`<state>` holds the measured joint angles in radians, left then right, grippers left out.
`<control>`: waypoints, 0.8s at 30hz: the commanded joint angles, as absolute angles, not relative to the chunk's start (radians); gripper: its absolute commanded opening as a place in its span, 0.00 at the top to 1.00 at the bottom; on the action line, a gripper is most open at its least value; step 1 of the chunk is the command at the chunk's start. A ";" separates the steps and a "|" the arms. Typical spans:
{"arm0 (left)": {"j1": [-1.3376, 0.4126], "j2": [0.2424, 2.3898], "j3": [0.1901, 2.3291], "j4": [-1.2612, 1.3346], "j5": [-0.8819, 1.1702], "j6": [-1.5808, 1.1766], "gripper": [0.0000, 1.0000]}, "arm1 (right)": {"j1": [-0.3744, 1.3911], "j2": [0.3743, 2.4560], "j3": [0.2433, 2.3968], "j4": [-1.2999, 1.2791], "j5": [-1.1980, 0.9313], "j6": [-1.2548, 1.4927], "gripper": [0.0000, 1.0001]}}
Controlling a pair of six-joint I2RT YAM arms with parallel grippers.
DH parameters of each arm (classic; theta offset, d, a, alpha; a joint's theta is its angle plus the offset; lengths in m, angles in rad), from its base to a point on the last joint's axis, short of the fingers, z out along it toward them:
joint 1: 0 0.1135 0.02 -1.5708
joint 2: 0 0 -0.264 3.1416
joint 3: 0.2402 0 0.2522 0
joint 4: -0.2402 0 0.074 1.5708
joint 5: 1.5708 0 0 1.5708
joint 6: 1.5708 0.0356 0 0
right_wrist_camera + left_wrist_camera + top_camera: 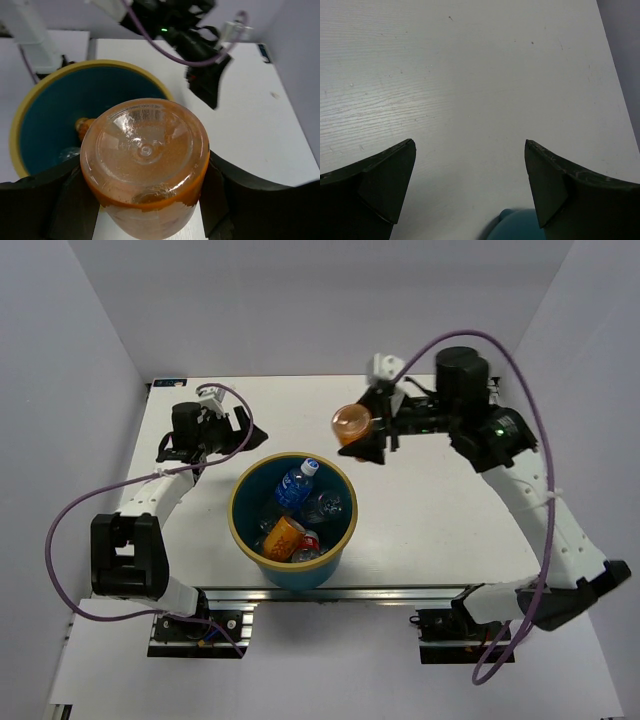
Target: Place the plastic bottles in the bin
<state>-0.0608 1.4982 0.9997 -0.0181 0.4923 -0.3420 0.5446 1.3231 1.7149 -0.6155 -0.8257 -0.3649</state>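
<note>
Blocking the lower middle of the right wrist view, the orange bottle (145,160) shows only its clear round base and a band of orange side. Its neck and cap are hidden behind it, and the bottom edge of the picture cuts off the right gripper (145,200) around it. The dark fingers (227,197) press on opposite sides of the bottle, pinching it off the table (430,530), just behind and to the right of the bin (237,530) and not over its opening. Inside the bin lie a blue-labelled bottle (295,485), a clear bottle (326,507), a second orange bottle (283,537) and a red-labelled bottle (308,543) (anything beneath them cannot be made out). The right arm rises from its near-right base along the table's right side, then bends left, with its wrist towards the bin. The left arm is folded, reaching to the far left of the bin. The left gripper (469,144) is spread wide over bare tabletop, gripping nothing. Only a teal sliver of the bin shows at the lower edge of the left wrist view.
</note>
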 commanded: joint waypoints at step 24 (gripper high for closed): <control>-0.060 1.427 0.986 -0.063 0.440 -0.333 0.02 | 0.749 1.438 1.831 -0.692 -0.629 -0.419 0.10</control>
<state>-0.0608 1.4761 0.9878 -0.0544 0.4503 -0.3473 0.8558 1.5368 1.8931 -0.8455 -0.6544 -0.4988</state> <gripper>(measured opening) 0.982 0.894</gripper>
